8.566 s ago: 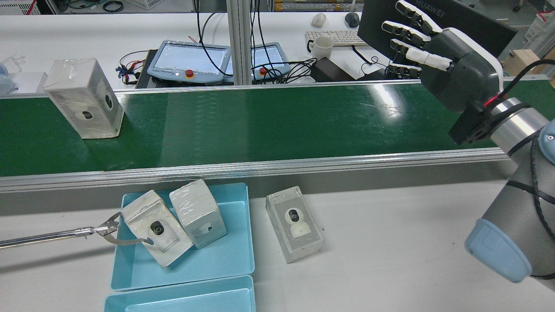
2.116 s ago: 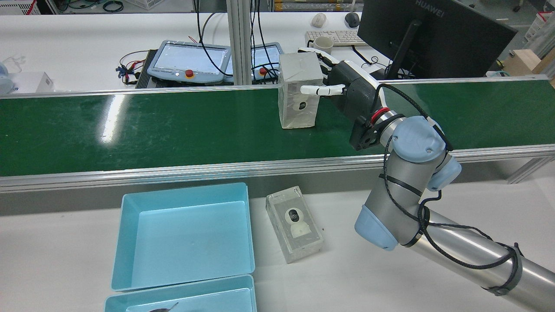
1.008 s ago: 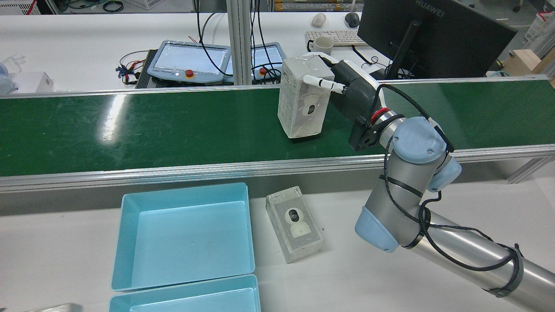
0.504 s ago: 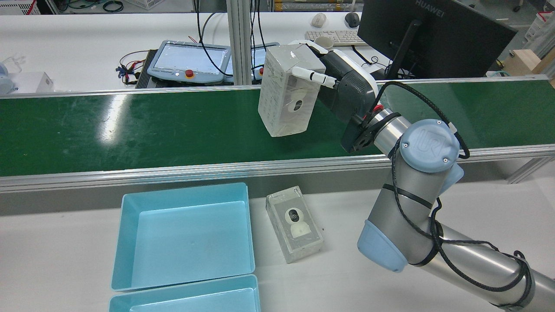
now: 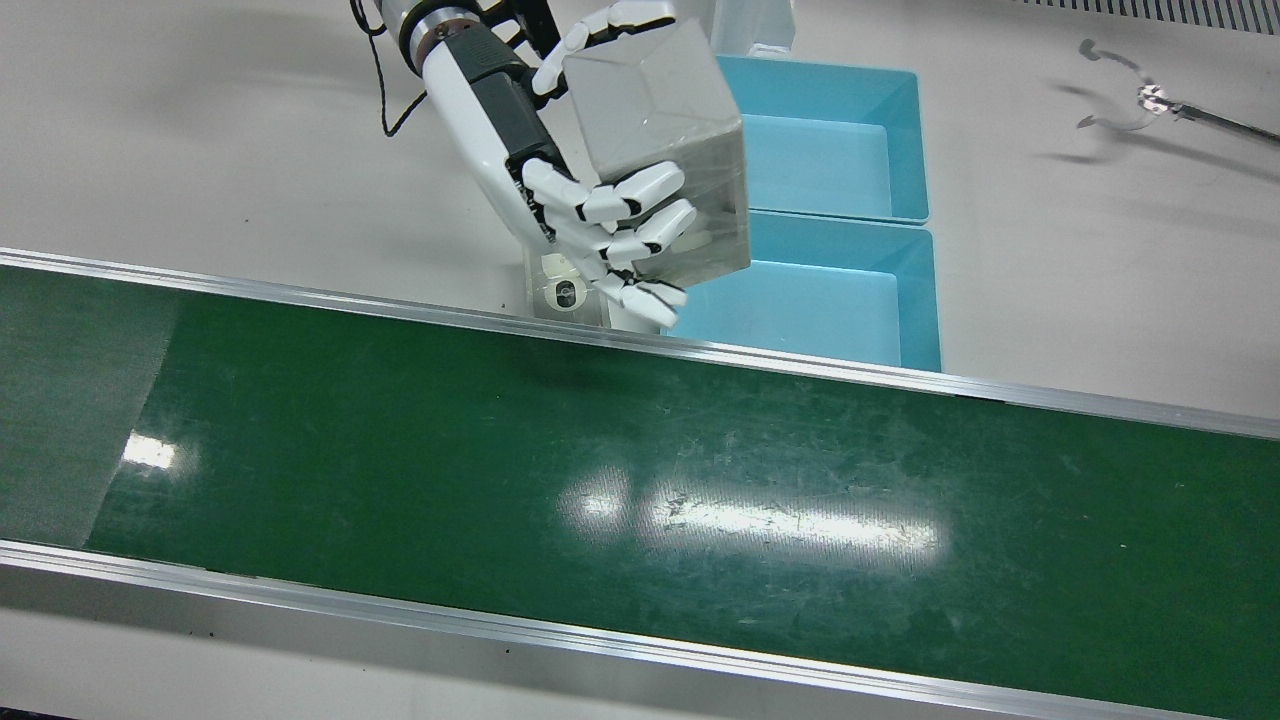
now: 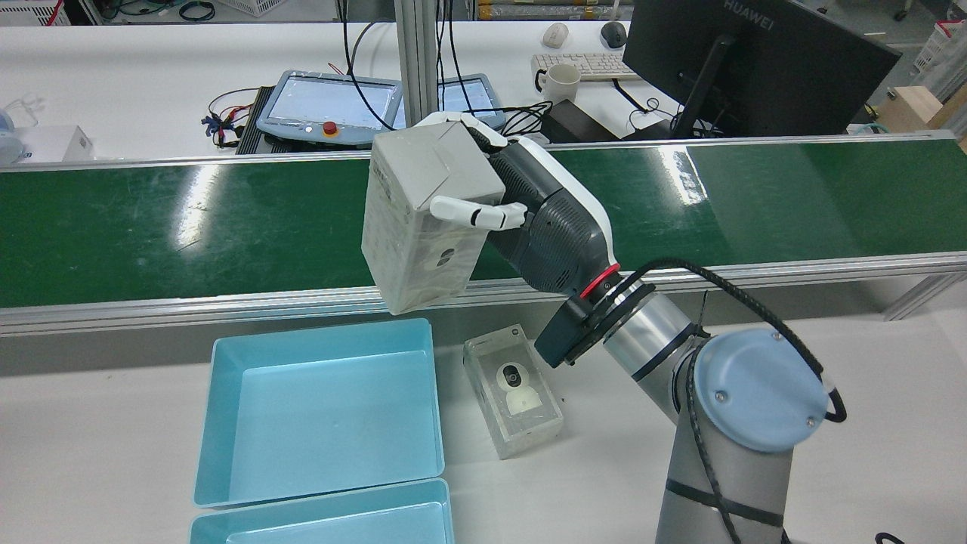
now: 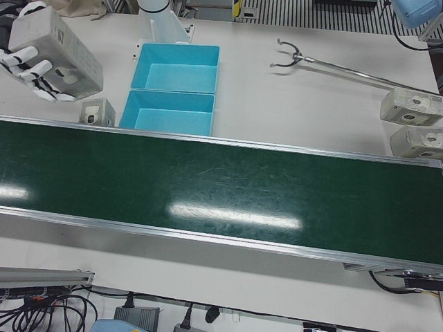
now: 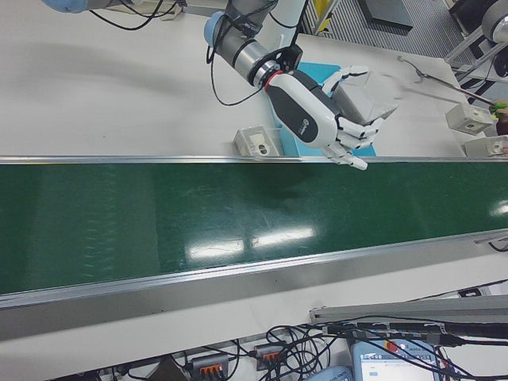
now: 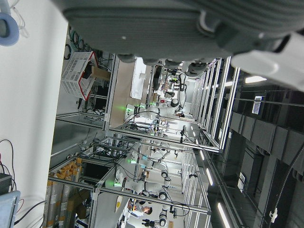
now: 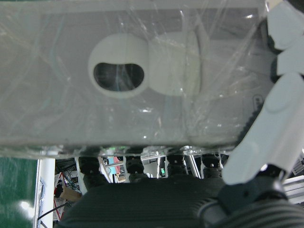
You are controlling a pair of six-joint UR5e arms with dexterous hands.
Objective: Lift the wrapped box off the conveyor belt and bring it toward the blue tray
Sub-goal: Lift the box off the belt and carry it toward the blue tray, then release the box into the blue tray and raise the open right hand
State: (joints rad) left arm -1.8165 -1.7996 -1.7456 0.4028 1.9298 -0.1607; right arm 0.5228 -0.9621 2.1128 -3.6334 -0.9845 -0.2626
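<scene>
My right hand [image 6: 544, 219] is shut on the wrapped box [image 6: 419, 227], a white camera carton in clear film. It holds the box in the air, tilted, over the conveyor's near rail and just above the far edge of the blue tray [image 6: 325, 423]. The front view shows the fingers [image 5: 610, 215] curled around the box [image 5: 655, 150], with the tray [image 5: 830, 290] beside it. The right hand view is filled by the box [image 10: 142, 76]. Only part of my left hand [image 9: 190, 23] shows at the edge of its own view.
A second wrapped box [image 6: 514, 389] lies on the white table right of the tray. A second blue tray [image 6: 325, 521] sits nearer the robot. The green conveyor belt [image 6: 189, 219] runs across. A grabber tool [image 7: 297, 59] and two more boxes [image 7: 412, 107] lie in the left-front view.
My right hand has lifted the box off the belt and carried it left and toward the robot's side, from mid-belt to over the near rail by the tray.
</scene>
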